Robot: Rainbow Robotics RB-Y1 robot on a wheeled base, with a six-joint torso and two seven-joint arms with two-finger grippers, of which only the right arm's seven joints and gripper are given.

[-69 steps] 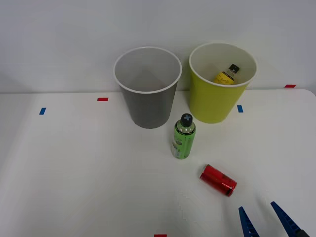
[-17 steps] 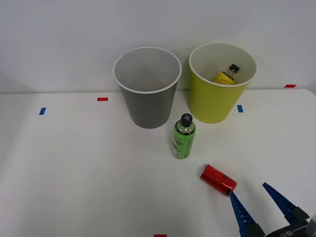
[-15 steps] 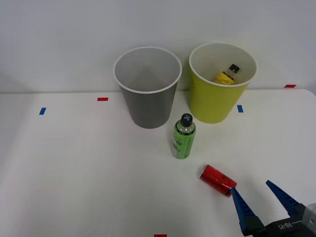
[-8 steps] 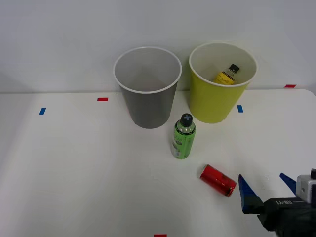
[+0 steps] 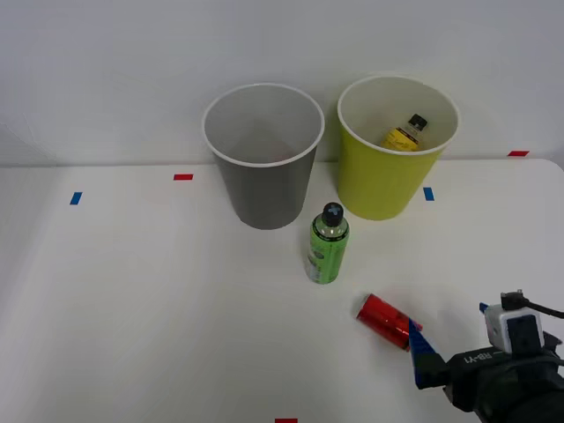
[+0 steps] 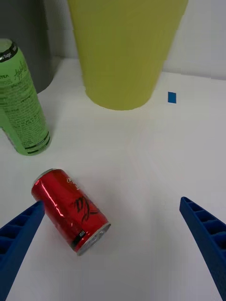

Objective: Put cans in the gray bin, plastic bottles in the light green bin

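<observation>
Reaching for the can now, nothing lifted yet.

Toward the table's [image 5: 132, 291] far edge: gray bin [image 5: 263, 159], upright, pale inside, nothing seen in it. Just beside it, light green bin [image 5: 392, 150], yellow-labelled bottle [image 5: 404, 133] already inside. In front of both, green bottle [image 5: 328, 244], upright, black-capped. Nearer the right front corner: red can [image 5: 384, 320], shiny, lying on its side, well apart from the bins.

Right gripper [image 6: 113, 249] spread wide, holding nothing, one finger [image 6: 21, 235] still well above the can, the other well clear.

Next, probably: shift sideways to straddle the can, close, carry to the gray bin.
</observation>
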